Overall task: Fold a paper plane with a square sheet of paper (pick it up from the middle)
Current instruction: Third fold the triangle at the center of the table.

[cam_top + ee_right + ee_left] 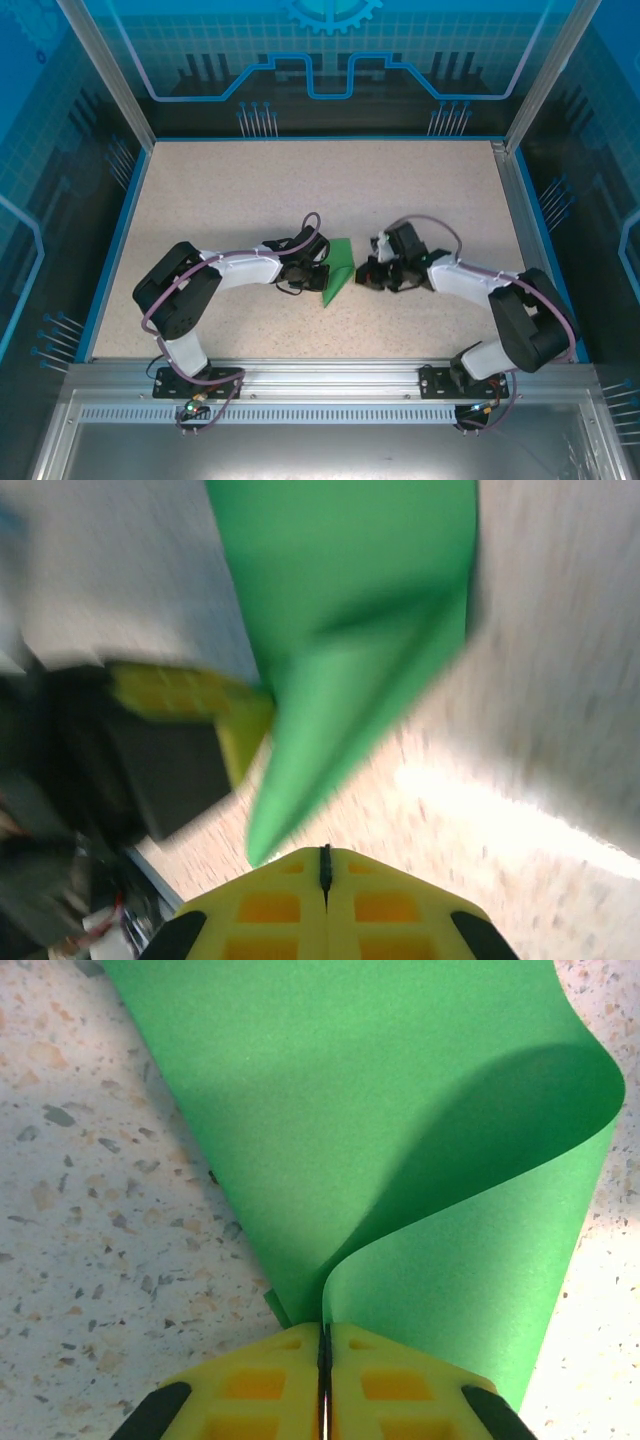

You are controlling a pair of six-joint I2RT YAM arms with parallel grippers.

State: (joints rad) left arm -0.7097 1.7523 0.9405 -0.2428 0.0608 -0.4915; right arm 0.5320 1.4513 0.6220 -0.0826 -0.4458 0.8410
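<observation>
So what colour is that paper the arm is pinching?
Plain bright green; the paper shows best in the left wrist view.

The green paper sheet (pixel 400 1160) looks matt and smooth, the speckled tabletop (pixel 100 1210) under it matt and faintly grainy, and the yellow fingers (pixel 260 1385) of the left gripper (pixel 324 1332) touching it smooth, dull plastic.

A speckled beige tabletop (pixel 250 190) (blue-edged) sits inside translucent blue wall panels (pixel 330 50) on aluminium posts (pixel 105 70).
</observation>
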